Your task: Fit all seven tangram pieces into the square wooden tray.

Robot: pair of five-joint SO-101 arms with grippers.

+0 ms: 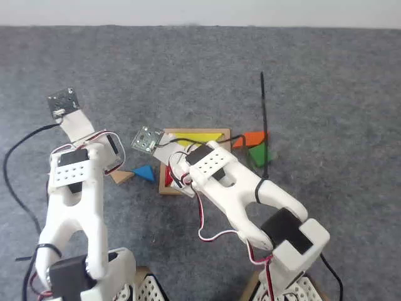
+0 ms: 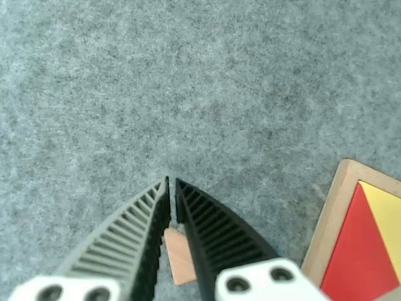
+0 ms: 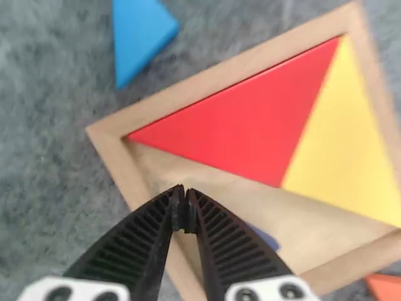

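Right wrist view puts my right gripper [image 3: 185, 190] over the square wooden tray [image 3: 219, 78]. Its jaws are pressed together and hold nothing, and the tips sit above the bare wooden floor near one corner. Inside the tray a red triangle [image 3: 244, 125] lies flush against a yellow triangle [image 3: 341, 144]. A blue-violet sliver [image 3: 266, 239] shows beside one finger, too hidden for me to name. A blue triangle [image 3: 139, 31] lies outside the tray on the grey carpet [image 3: 37, 157], near that corner. In the high view, an orange piece [image 1: 253, 138] and a green piece [image 1: 259, 154] sit close together on the carpet, on the opposite side of the tray from the blue triangle. A tan piece [image 1: 122, 177] lies just beside the blue triangle. My left gripper [image 2: 171, 183] hangs over the carpet beside the tray with its fingertips closed together. The tan piece shows in the gap behind the tips, and I cannot tell whether the fingers touch it.
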